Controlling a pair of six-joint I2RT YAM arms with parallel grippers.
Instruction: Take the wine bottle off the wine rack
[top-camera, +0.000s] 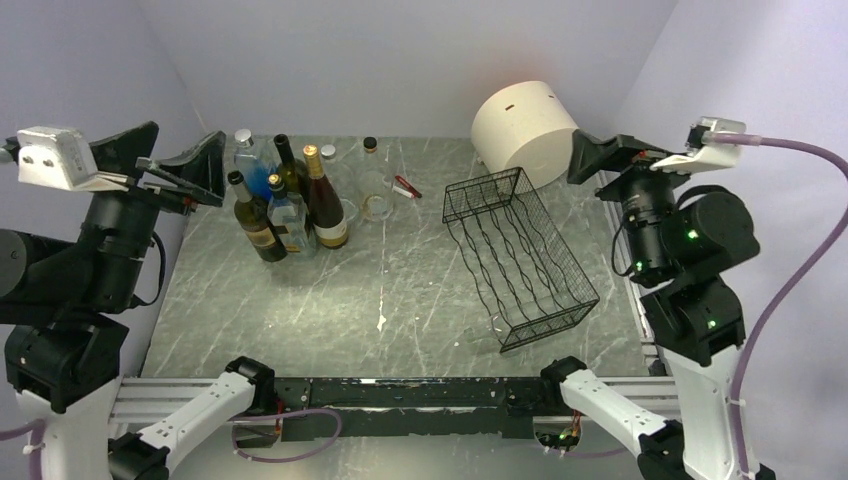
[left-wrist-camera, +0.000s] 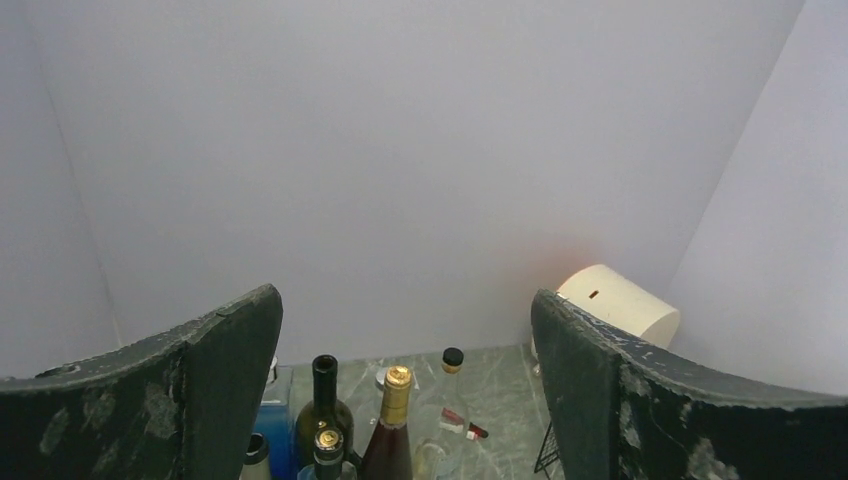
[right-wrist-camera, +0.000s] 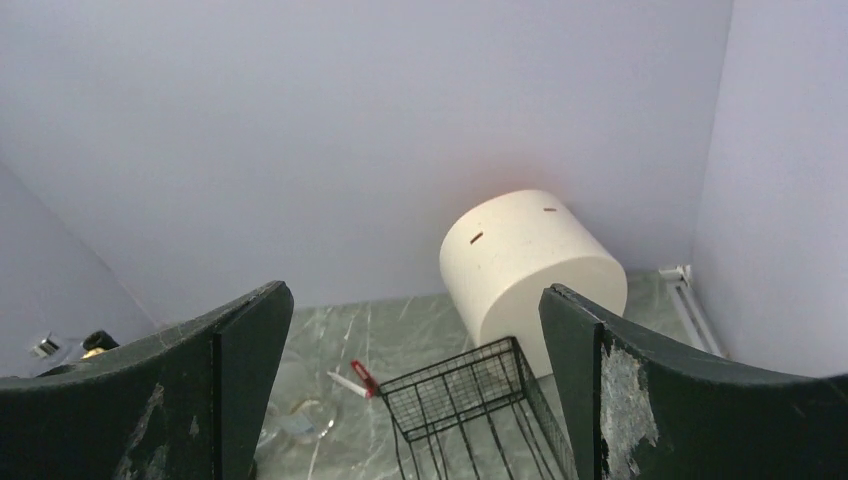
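The black wire wine rack (top-camera: 520, 255) lies on the marble table at the right of centre, and no bottle rests in it. Its far end shows in the right wrist view (right-wrist-camera: 460, 385). Several bottles stand upright together at the back left, among them a dark red wine bottle with a gold foil top (top-camera: 325, 195) (left-wrist-camera: 392, 430) and a dark green one (top-camera: 290, 170) (left-wrist-camera: 322, 410). My left gripper (top-camera: 185, 165) (left-wrist-camera: 405, 300) hangs open above and to the left of that group, holding nothing. My right gripper (top-camera: 585, 158) (right-wrist-camera: 415, 292) stands open beyond the rack's far right corner, also holding nothing.
A cream cylinder (top-camera: 525, 125) (right-wrist-camera: 530, 260) lies on its side against the back wall behind the rack. A clear glass bottle (top-camera: 372, 180) and a small red-and-white item (top-camera: 407, 187) sit between the bottles and the rack. Walls close in on three sides.
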